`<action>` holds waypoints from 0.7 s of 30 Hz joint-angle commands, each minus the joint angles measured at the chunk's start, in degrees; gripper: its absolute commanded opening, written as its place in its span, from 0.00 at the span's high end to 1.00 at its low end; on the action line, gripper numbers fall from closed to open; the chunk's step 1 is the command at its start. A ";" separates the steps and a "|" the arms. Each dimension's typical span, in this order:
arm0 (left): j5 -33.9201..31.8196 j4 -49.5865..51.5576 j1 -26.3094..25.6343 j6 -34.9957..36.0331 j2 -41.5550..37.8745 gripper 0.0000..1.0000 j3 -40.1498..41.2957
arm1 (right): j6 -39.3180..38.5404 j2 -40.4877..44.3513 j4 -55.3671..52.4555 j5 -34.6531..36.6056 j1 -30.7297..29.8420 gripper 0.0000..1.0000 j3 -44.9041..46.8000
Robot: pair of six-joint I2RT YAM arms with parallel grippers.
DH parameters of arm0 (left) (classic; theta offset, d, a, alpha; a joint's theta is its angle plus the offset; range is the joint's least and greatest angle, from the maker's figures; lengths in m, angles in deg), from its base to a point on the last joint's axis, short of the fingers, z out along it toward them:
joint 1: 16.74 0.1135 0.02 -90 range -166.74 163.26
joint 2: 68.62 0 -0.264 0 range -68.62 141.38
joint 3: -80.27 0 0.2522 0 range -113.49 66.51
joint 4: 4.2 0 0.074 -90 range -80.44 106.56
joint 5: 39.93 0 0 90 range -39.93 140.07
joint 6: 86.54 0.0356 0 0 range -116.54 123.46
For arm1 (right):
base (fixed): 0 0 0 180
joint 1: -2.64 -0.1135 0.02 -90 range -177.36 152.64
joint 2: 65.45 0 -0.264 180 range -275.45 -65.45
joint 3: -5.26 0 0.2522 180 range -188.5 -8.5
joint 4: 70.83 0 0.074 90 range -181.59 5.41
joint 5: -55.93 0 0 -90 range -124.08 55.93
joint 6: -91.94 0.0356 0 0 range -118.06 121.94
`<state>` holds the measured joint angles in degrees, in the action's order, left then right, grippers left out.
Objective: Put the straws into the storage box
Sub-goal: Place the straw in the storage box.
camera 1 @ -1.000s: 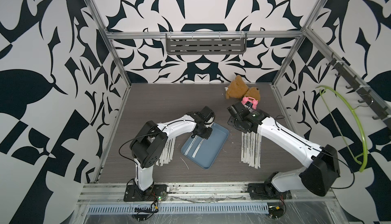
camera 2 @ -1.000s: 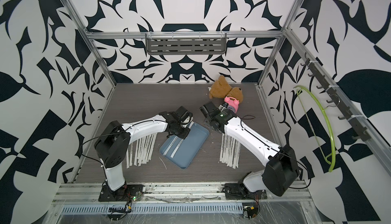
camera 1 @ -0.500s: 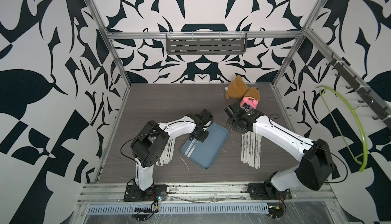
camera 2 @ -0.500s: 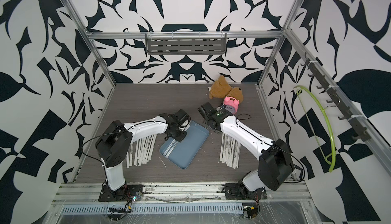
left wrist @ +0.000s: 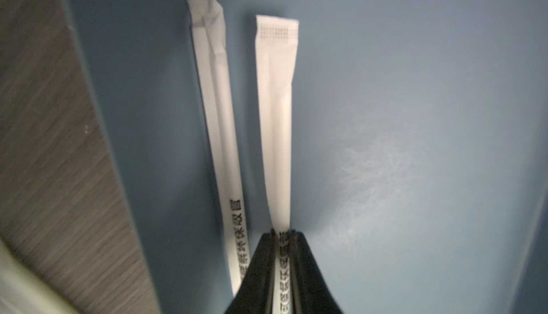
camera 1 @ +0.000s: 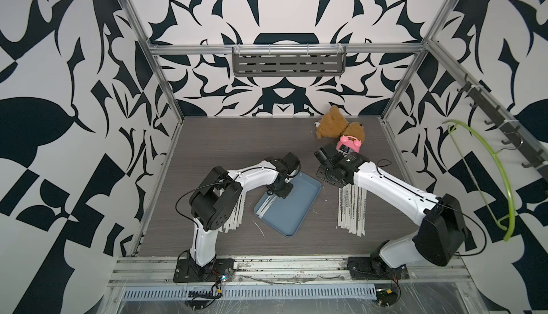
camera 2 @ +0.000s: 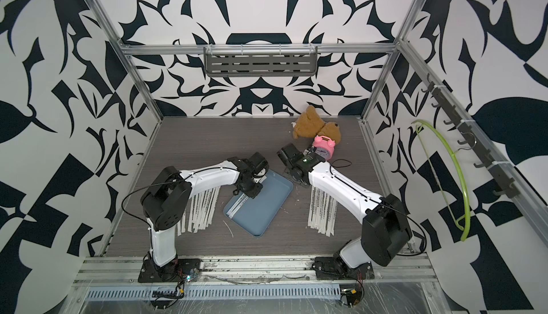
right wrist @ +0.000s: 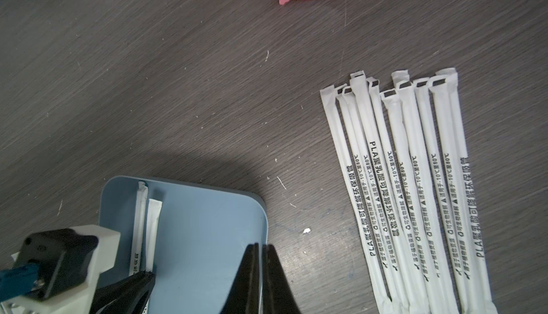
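Since the left gripper [left wrist: 283, 232] sits low inside the tray [camera 1: 296, 211], one straw [left wrist: 275, 105] runs straight out from between its jaws, flat on the tray floor. The jaws are narrow around it; can't tell if they pinch it or have let go. A second straw [left wrist: 213, 105] lies just beside it, near parallel, by the tray's long wall. Both have their long axis along the tray's long side; in both top views they slant from far right to near left. The right gripper [right wrist: 261, 245] hovers at the tray's rim, jaws all but together, nothing in them. On the table [camera 1: 237, 143] loose straws lie side by side, long axes front to back: right pile [camera 1: 351, 208], and left pile [camera 2: 201, 211] partly under the left arm.
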<state>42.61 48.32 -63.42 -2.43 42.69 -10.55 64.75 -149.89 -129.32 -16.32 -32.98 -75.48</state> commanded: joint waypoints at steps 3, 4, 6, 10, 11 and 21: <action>-1.06 3.04 0.21 -0.53 -0.11 0.76 -1.17 | -0.74 0.85 0.25 0.54 -0.06 0.89 -0.72; -1.04 3.07 0.33 -0.74 -0.49 0.75 -1.08 | -0.81 0.70 0.26 0.53 -0.02 0.89 -0.74; -1.05 3.17 0.36 -1.05 -1.07 0.74 -1.08 | -1.20 0.47 0.28 0.30 -0.06 0.89 -0.69; -1.57 4.35 0.35 -1.88 -3.06 0.74 -2.16 | -3.88 0.80 -0.23 -0.58 0.18 0.90 -0.23; -1.68 4.81 0.36 -2.32 -4.43 0.74 -2.55 | -5.11 1.59 -0.53 -0.64 0.62 0.89 0.48; -4.39 -1.90 8.48 -9.67 -28.35 0.39 9.00 | -22.36 9.39 -10.78 -6.58 11.95 0.73 10.76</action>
<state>40.31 47.86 -58.74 -9.01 19.28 -6.83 50.15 -141.83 -134.35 -21.37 -22.07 -65.69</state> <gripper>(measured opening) 0.586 0.266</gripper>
